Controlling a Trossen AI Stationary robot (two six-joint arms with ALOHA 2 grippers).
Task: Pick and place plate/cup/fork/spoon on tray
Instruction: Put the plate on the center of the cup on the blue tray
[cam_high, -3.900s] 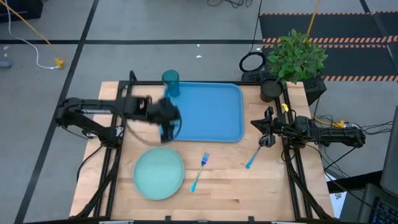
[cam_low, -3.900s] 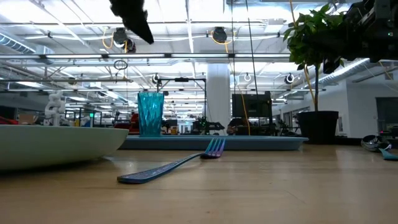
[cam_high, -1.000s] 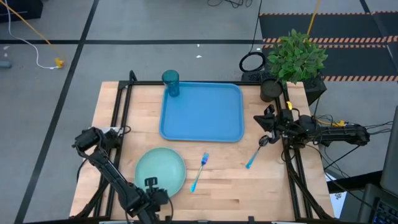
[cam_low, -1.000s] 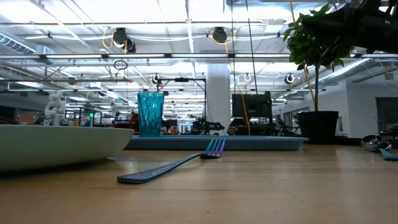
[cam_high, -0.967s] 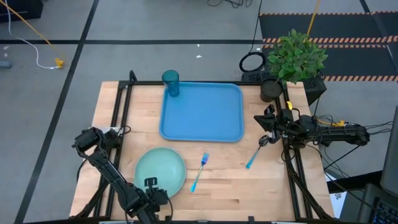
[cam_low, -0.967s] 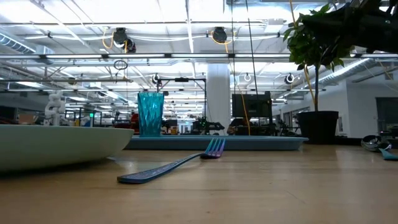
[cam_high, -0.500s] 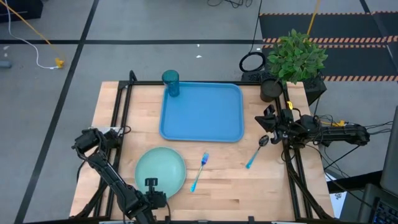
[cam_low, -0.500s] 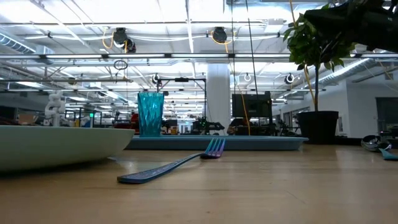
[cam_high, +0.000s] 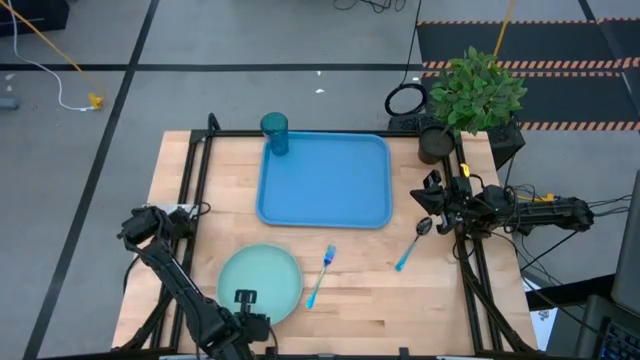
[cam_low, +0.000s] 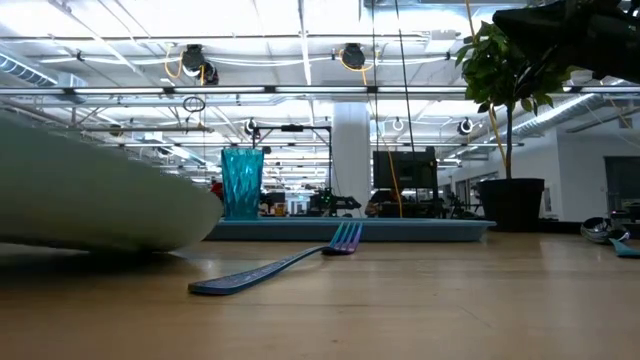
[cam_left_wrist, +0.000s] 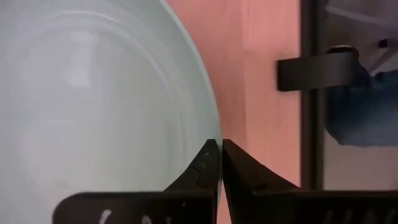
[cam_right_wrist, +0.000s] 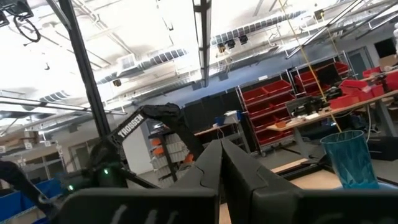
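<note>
The pale green plate (cam_high: 260, 283) lies near the table's front-left, tilted, as the low view of the plate (cam_low: 90, 190) shows. My left gripper (cam_high: 245, 300) is shut on its near rim. The blue fork (cam_high: 320, 277) lies to the plate's right. The spoon (cam_high: 409, 247) lies farther right, its dark bowl under my right gripper (cam_high: 426, 213). That gripper is shut on nothing and hovers above the table. The teal cup (cam_high: 275, 133) stands in the far-left corner of the blue tray (cam_high: 330, 185). My left gripper pinches the plate's near rim (cam_left_wrist: 210, 134) between its two fingers, which meet in the left wrist view (cam_left_wrist: 219, 149). The fingers come from the table's near side. The plate is tilted, its near side raised; whether its far side rests on the table I cannot tell.
A potted plant (cam_high: 470, 100) stands at the table's far-right corner. Black frame rails (cam_high: 190, 200) run along the left and right sides. Bare wood shows between the tray and the plate.
My left gripper has shut on the plate's near rim and raised it. The plate, flat on the table a second ago, now stands tipped with its near side up. The right arm has kept still.
</note>
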